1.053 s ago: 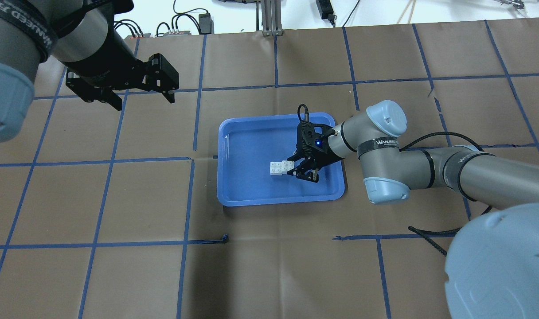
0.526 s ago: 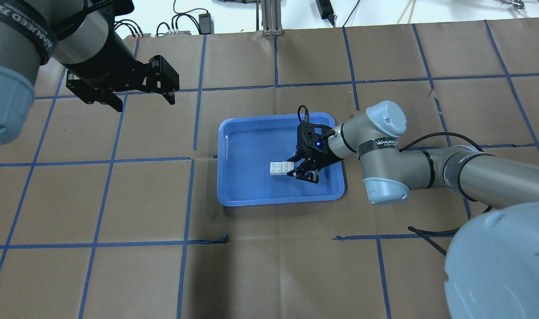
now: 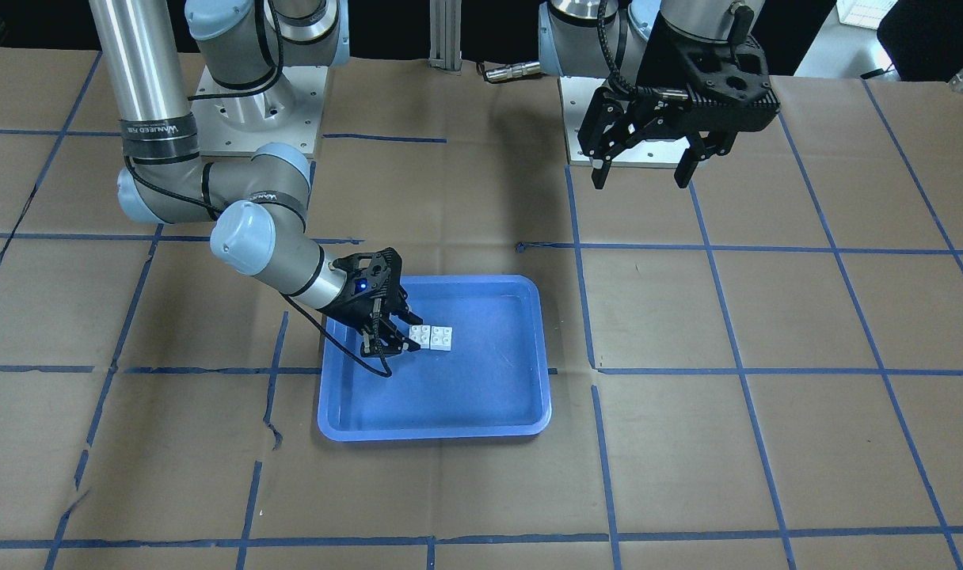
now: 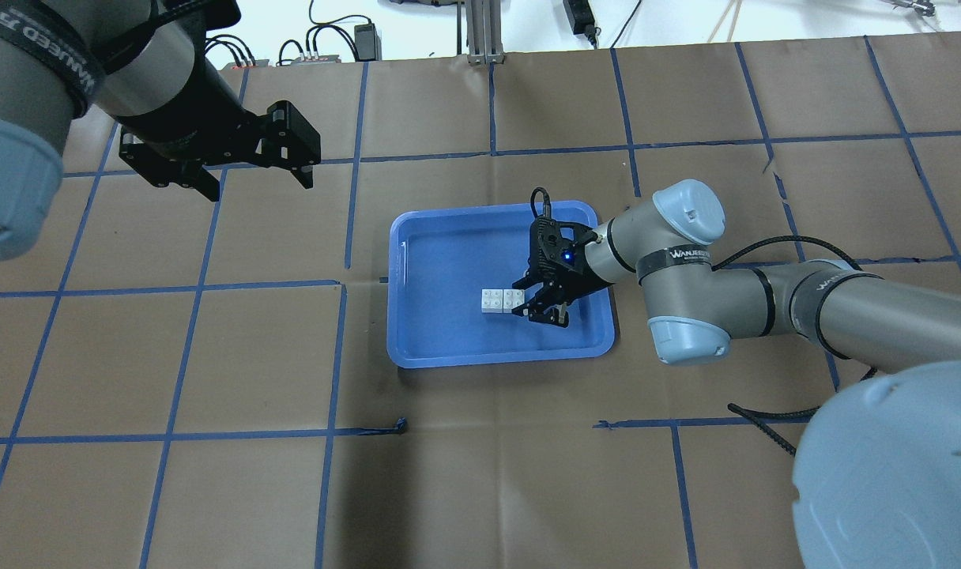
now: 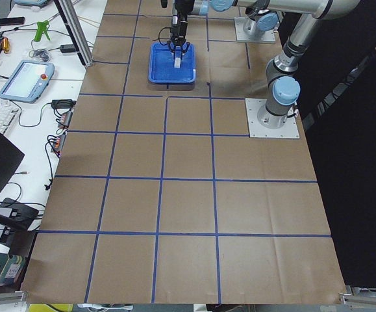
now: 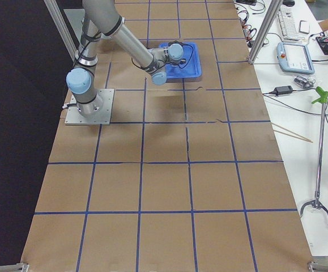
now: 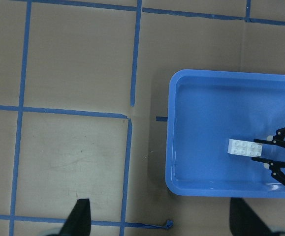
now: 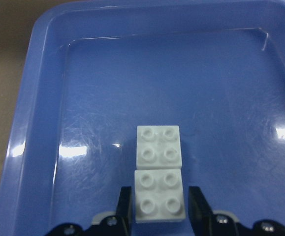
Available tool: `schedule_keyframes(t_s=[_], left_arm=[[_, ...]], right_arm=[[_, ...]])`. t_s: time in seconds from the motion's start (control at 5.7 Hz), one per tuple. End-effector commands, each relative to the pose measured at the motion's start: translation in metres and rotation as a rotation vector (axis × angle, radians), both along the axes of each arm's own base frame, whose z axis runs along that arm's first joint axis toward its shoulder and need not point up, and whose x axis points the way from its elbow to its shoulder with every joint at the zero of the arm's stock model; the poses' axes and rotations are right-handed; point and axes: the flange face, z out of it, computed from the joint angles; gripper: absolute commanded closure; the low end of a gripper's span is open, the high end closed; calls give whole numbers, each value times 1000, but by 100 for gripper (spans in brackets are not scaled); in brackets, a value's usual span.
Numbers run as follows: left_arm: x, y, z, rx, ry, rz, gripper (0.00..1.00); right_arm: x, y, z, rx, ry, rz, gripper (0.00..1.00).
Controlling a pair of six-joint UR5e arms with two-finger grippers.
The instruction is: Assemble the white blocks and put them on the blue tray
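Observation:
Two white blocks (image 4: 503,300) lie side by side, studs up, on the floor of the blue tray (image 4: 449,357). They also show in the front view (image 3: 431,337) and the right wrist view (image 8: 159,172). My right gripper (image 4: 519,297) is low in the tray, slightly open. Its fingers (image 8: 125,206) straddle the nearer block with thin gaps on both sides. My left gripper (image 4: 259,180) is open and empty, high above the table to the far left of the tray. Its wrist view looks down on the tray (image 7: 181,147) and the blocks (image 7: 244,147).
The table is covered in brown paper with a grid of blue tape (image 4: 346,213). The right arm's elbow (image 4: 686,213) and black cable (image 4: 765,435) lie right of the tray. Cables and power supplies (image 4: 366,35) sit past the far edge.
The left gripper has shifted very slightly. The right gripper and the white blocks have not visibly moved.

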Motion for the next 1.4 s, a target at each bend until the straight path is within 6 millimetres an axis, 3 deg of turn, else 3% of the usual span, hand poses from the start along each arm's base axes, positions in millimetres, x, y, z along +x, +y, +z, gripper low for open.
schedule_keyframes(t_s=[0.0, 0.18, 0.35, 0.53, 0.88, 1.23], left_arm=[[0, 4, -3, 4, 0, 0, 1], [-1, 5, -3, 3, 0, -3, 1], [-1, 6, -3, 6, 3, -5, 1], [-1, 7, -8, 14, 2, -4, 1], [-1, 8, -8, 12, 2, -5, 1], [-1, 8, -8, 12, 3, -4, 1]], right_arm=[[0, 0, 0, 0, 0, 0, 47], [0, 0, 1, -1, 0, -1, 44], [0, -3, 4, 12, -3, -34, 13], [-1, -6, 12, 19, 5, -72, 0], [-7, -17, 40, 18, 62, -132, 0], [-22, -24, 104, 129, 205, -213, 0]])
